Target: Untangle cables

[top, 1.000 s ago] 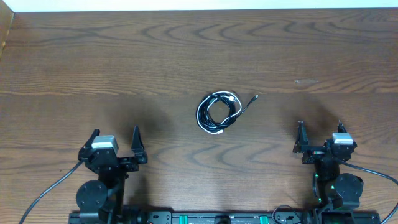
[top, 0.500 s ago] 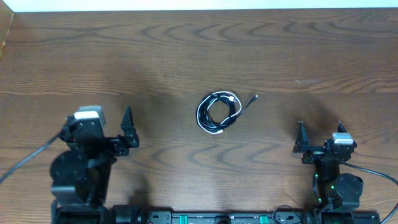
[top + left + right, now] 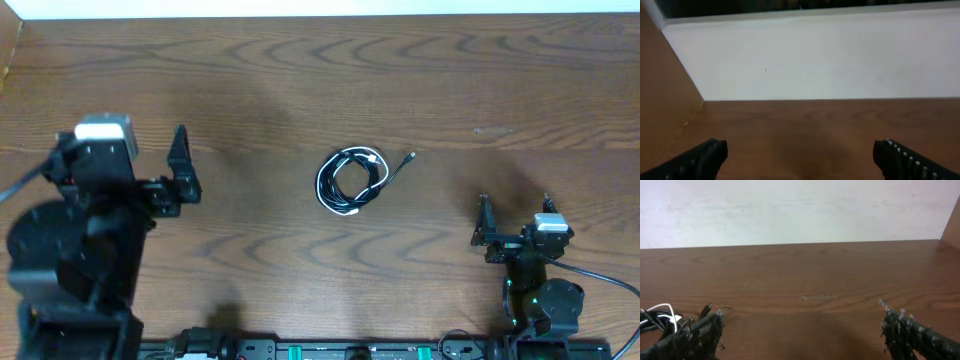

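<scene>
The tangled black and white cables [image 3: 352, 181] lie mid-way across the counter [image 3: 250, 70], well apart from its edges. The left pincer [image 3: 800, 148] and the right pincer [image 3: 516, 218] gape wide, touching nothing.

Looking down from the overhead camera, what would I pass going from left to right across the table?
First the left gripper, then the cables, white and black coiled together in one bundle, then the right gripper.
</scene>
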`<act>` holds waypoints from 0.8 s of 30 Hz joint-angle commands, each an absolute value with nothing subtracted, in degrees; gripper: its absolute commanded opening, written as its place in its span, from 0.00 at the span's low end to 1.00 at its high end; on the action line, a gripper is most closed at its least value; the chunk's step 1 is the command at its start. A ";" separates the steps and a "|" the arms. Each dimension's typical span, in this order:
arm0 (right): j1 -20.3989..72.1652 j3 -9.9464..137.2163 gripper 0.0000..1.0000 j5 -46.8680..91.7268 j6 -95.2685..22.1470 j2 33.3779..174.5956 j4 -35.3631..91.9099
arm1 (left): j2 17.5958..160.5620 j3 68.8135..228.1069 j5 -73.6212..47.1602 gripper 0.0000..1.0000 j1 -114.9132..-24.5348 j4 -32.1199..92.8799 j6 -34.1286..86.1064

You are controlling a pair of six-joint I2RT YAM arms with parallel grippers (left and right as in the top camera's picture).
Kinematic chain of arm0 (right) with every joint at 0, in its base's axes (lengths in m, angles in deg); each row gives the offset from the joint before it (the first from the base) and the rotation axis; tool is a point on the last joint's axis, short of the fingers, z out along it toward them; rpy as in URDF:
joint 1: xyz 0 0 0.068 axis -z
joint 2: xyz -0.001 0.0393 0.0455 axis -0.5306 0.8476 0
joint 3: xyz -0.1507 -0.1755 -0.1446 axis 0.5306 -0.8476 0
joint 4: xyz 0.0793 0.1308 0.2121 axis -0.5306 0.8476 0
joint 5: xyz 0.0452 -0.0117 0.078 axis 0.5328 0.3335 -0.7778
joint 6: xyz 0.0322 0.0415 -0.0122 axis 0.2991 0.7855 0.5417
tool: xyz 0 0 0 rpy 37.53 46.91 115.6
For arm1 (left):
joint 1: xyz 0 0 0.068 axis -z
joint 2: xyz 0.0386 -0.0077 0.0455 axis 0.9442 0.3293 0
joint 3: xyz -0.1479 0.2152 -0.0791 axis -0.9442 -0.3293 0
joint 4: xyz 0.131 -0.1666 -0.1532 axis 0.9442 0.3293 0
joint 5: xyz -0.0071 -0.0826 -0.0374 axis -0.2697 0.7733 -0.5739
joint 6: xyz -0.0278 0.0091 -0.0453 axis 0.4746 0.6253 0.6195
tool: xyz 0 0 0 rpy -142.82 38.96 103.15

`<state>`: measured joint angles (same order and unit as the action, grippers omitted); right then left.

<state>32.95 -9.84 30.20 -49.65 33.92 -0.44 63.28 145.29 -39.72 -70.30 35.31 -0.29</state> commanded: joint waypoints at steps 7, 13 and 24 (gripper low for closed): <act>33.15 -9.95 0.99 29.92 -50.33 33.75 -0.20 | 77.61 162.34 -40.38 0.98 -70.39 35.37 -3.86; 33.13 -9.95 0.99 29.92 -50.33 33.75 -0.17 | 85.79 169.31 -39.76 0.98 -70.37 34.19 -4.88; 33.13 -9.95 0.99 29.92 -50.33 33.75 -0.17 | 98.58 169.53 -41.34 0.98 -68.40 33.69 -5.50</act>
<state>32.95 -9.84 30.20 -49.65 33.92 -0.44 96.19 169.05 -39.72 -69.52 33.54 -4.34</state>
